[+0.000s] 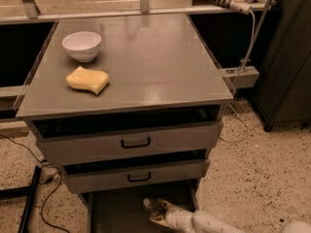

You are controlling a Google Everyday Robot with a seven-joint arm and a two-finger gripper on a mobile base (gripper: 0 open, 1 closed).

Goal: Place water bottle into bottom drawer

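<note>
The bottom drawer (pixel 116 210) is pulled out below the grey cabinet, a dark flat-floored tray. My gripper (pixel 156 212) reaches in from the lower right on a white arm, low over the drawer's right part. It is opening around the water bottle (pixel 150 206), whose white cap end points left and up. Only the bottle's top part shows past the fingers.
A white bowl (pixel 81 45) and a yellow sponge (pixel 88 79) sit on the cabinet top (pixel 146 62). Two upper drawers (pixel 136 142) with black handles stand slightly open. Cables lie on the speckled floor at left. A dark cabinet (pixel 286 57) stands at right.
</note>
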